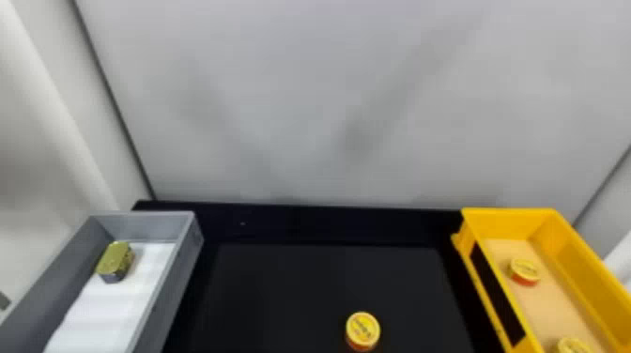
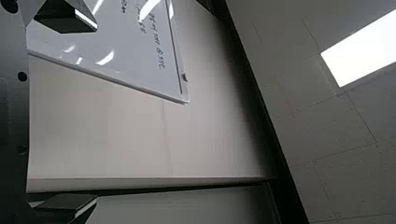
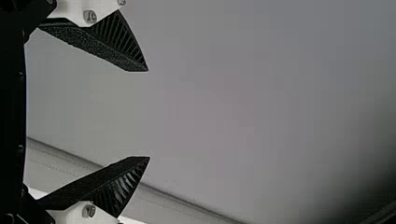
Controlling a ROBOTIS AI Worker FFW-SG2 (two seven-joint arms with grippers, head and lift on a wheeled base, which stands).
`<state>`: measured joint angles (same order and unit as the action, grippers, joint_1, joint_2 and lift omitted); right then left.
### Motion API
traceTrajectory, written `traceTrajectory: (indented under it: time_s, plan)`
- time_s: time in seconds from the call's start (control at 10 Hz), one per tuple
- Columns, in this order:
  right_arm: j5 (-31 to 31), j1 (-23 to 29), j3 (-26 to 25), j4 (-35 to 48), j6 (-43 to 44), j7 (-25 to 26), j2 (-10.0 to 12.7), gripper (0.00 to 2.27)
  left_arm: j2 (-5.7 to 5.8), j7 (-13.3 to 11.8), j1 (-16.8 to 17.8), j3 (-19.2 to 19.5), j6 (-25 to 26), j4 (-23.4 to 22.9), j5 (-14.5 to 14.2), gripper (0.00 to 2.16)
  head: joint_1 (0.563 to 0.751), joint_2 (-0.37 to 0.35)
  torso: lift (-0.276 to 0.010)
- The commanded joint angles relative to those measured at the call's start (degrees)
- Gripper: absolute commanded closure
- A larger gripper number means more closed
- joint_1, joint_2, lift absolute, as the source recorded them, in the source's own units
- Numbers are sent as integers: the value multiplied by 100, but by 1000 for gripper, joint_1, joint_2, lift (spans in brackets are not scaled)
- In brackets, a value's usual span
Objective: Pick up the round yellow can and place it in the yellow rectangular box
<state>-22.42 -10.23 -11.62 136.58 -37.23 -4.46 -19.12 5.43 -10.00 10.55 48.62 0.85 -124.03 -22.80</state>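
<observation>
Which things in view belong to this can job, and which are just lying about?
For the job:
round yellow can, on the black surface
yellow rectangular box

Just there:
two yellow-topped cans, inside the box
grey bin
gold tin, in the bin
whiteboard

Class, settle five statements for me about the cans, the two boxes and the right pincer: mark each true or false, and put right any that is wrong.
1. A round yellow can sits on the black surface, outside the yellow box. True.
2. The yellow box holds only one can. False: two show inside it, a far can and a near can.
3. A gold-coloured tin is in the gray box. True.
4. The gray box stands on the robot's right. False: it stands on the left.
5. The right pincer is open and holds nothing. True.
</observation>
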Motion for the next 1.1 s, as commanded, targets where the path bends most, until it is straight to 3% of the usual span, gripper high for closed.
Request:
traceTrajectory:
  time_s: [0.0,0.1,0.3,0.7,0.9,1.0]
  plan:
    - [96,74,450,-18,-190,-55,49,116,-218,7,-185,9,-85,10,108,9,629,12,-55]
    - [333,153,450,-62,-252,-187,137,116,-367,-2,-194,-44,-234,72,108,10,629,12,-55]
    - [457,302,758,-325,-419,-609,330,116,-464,-45,-229,-114,-340,115,170,10,629,12,-55]
    - [527,531,1399,-686,-753,-1198,532,113,-464,-10,-203,-264,-375,133,311,9,629,12,-55]
    - [536,619,1593,-721,-982,-1480,497,111,-420,-2,-203,-255,-340,142,311,9,629,12,-55]
    - [641,654,1646,-721,-1087,-1796,374,110,-385,-2,-185,-264,-313,151,328,9,629,12,-55]
